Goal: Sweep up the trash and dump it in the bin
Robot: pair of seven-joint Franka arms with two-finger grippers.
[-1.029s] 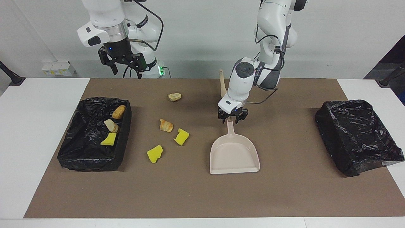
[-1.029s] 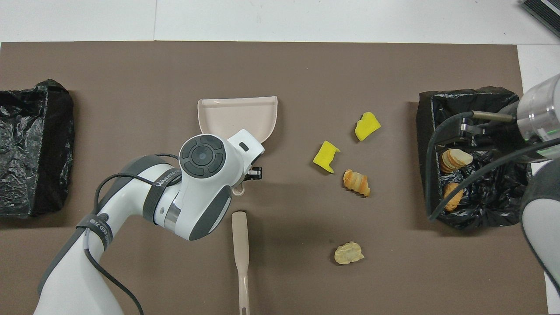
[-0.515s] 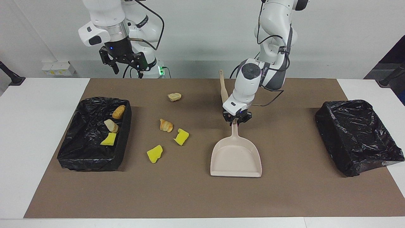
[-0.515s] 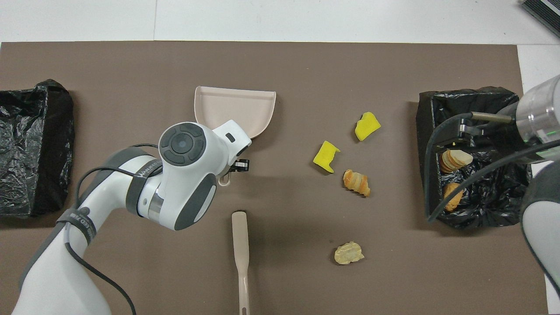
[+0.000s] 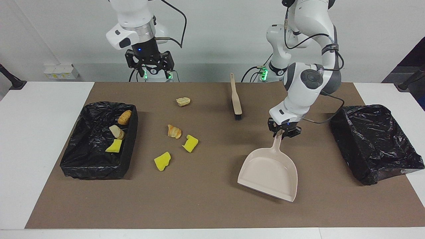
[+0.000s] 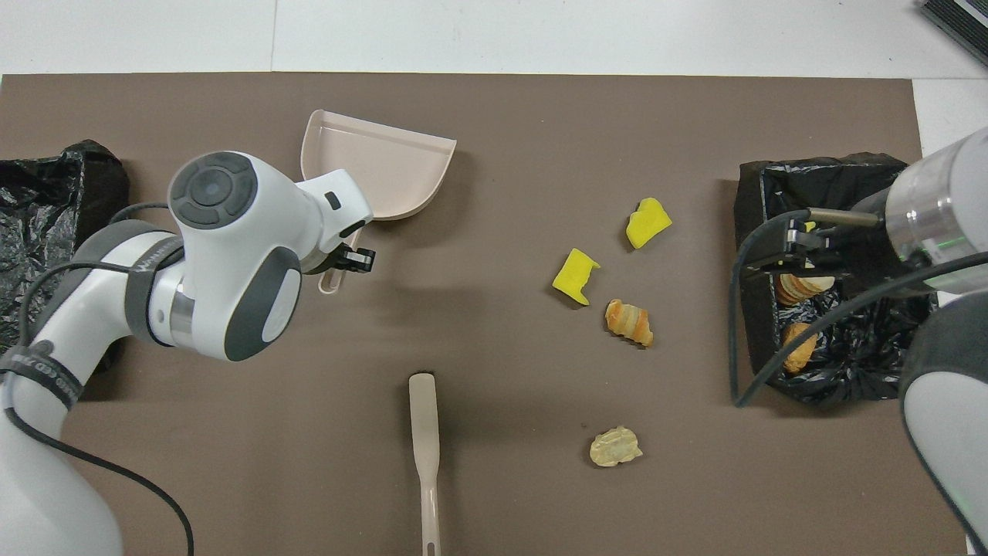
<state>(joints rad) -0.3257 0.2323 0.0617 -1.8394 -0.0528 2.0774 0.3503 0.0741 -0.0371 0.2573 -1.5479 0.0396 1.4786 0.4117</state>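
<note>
Facing view: left gripper point(image 5: 284, 132) clamped on dustpan point(image 5: 269, 173) handle (right gripper point(image 5: 150, 68) wide, moving); keep pan level, lip turned toward trash point(image 5: 176, 143) at nine o'clock.

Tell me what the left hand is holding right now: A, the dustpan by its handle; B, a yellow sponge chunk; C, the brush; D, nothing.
A: the left hand is shut on the handle of the dustpan, while the brush lies alone on the mat, nearer to the robots.
</note>
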